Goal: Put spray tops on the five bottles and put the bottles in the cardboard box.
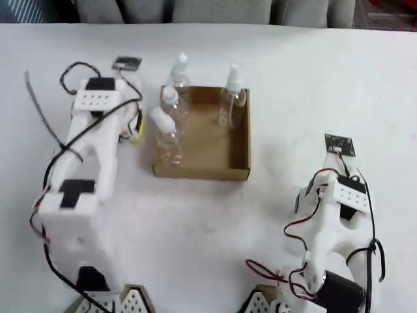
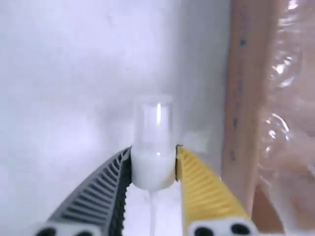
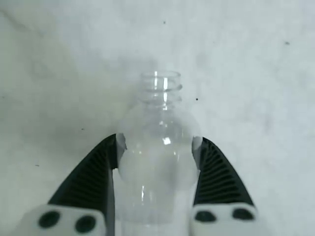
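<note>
The cardboard box (image 1: pixel 240 134) sits mid-table and holds several clear bottles with white spray tops, such as one (image 1: pixel 232 94) at its back right and one (image 1: pixel 167 137) at its left wall. Just outside that left wall, my left gripper (image 1: pixel 134 130) is shut on a white spray top (image 2: pixel 153 129) with a clear cap, its tube hanging below; the box wall (image 2: pixel 243 98) is close beside it. My right gripper (image 3: pixel 158 143) is shut on the body of a clear bottle (image 3: pixel 158 115) whose threaded neck is bare. The right arm (image 1: pixel 335 192) stands at the front right.
Both arms trail cables, and a small circuit board (image 1: pixel 339 145) lies behind the right arm, another (image 1: pixel 127 63) behind the left. White table (image 1: pixel 215 215) stretches between the arms in front of the box. Grey chair backs line the far edge.
</note>
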`<move>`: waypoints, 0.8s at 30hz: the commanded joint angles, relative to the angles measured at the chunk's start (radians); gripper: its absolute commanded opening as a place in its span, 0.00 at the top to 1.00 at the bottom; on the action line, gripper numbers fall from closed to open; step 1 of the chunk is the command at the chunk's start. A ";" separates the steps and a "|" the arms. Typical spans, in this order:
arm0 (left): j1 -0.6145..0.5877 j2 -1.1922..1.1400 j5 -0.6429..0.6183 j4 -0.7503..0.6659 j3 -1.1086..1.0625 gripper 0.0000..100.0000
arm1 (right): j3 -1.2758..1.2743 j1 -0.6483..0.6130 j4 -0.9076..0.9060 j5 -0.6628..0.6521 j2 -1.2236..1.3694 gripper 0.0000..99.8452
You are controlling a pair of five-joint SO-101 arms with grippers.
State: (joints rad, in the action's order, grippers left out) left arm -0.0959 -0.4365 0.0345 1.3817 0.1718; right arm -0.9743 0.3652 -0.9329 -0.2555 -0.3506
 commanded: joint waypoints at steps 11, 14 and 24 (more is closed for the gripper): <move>-0.013 0.664 -0.012 -0.347 -0.654 0.98 | 0.183 -0.005 0.025 0.002 -0.321 0.98; -0.013 0.710 -0.012 -0.344 -0.675 0.98 | 0.236 -0.021 0.044 0.002 -0.410 0.98; -0.058 0.872 -0.012 -0.298 -0.677 0.98 | -0.009 -0.134 0.303 0.091 -0.825 0.98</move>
State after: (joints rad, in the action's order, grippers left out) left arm -0.1051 0.3199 0.0345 1.0671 -0.5140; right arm -0.8991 0.2716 -0.6674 -0.2371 -1.0104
